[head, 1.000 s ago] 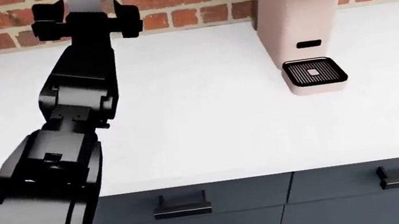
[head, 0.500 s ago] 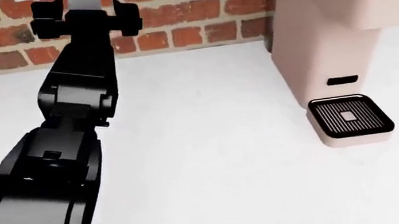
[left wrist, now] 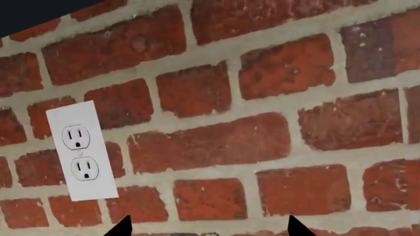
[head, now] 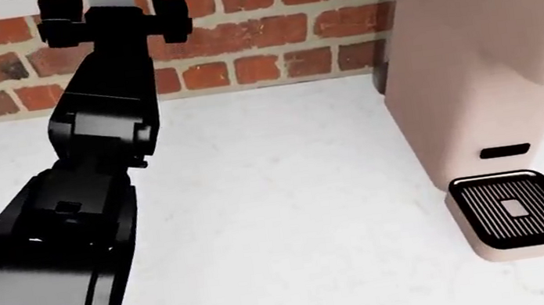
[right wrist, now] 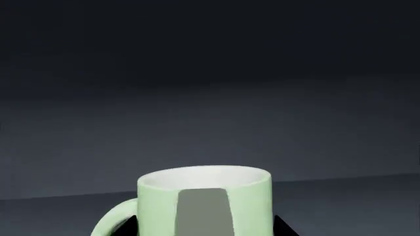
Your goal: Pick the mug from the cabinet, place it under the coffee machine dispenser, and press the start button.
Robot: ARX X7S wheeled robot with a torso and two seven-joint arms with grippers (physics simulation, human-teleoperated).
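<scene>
Right wrist view puts the mug (right wrist: 204,202) dead ahead, upright inside a dark cabinet space, handle out to one side, and the black fingertips (right wrist: 204,212) of the right pincer stand at either side of the mug. Whether the pincer has closed on it I cannot tell; only the two fingertips show, and the right pincer itself is out of the head view altogether. So by my reading we are at the pick, the grasp either just forming or just made. Over on the counter (head: 278,199), the coffee machine dispenser (head: 482,69) stands against the brick wall (head: 267,35), its black drip tray (head: 518,206) bare at the front of its base. The left pincer (head: 105,17) is raised high before that wall, well apart from the dispenser; its tips frame bare brick near a white outlet (left wrist: 80,150), spread apart and holding nothing. Next call: confirm a firm grip, lift the mug out of the cabinet without tipping, then carry it to that tray under the overhang.
</scene>
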